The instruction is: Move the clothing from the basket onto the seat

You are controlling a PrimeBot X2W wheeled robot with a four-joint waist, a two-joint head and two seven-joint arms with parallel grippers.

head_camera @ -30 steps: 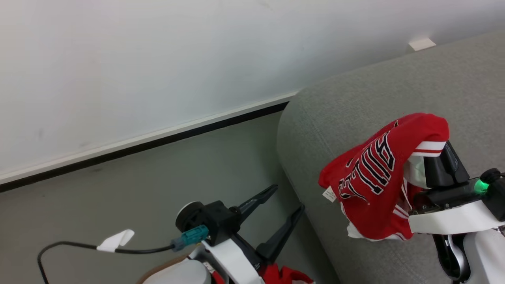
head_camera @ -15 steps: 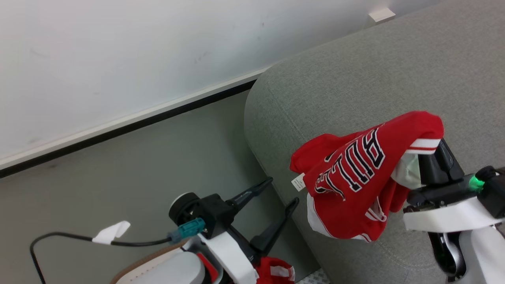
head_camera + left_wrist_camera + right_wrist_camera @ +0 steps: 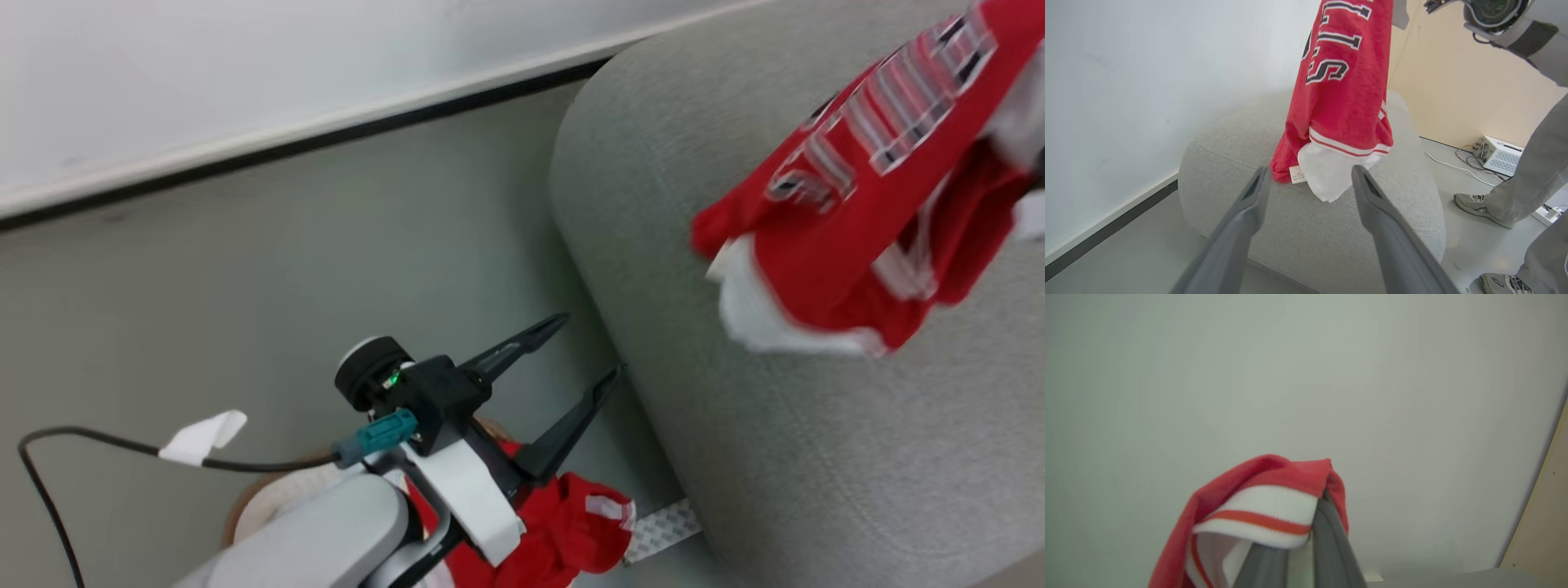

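Above the seat (image 3: 816, 457), at two o'clock from the spread left gripper (image 3: 589, 345), the jersey (image 3: 857, 237) is dangling vertically from the right gripper (image 3: 1312, 531) (pinching its hem).

Grey seat (image 3: 800, 441) on grey floor (image 3: 269, 269)

Your left gripper (image 3: 592, 345) stood with its jaws spread wide and empty, pointing up and right in the head view. Your right gripper (image 3: 1312, 526) was held high, pinched tight on the clothing (image 3: 1265, 498).
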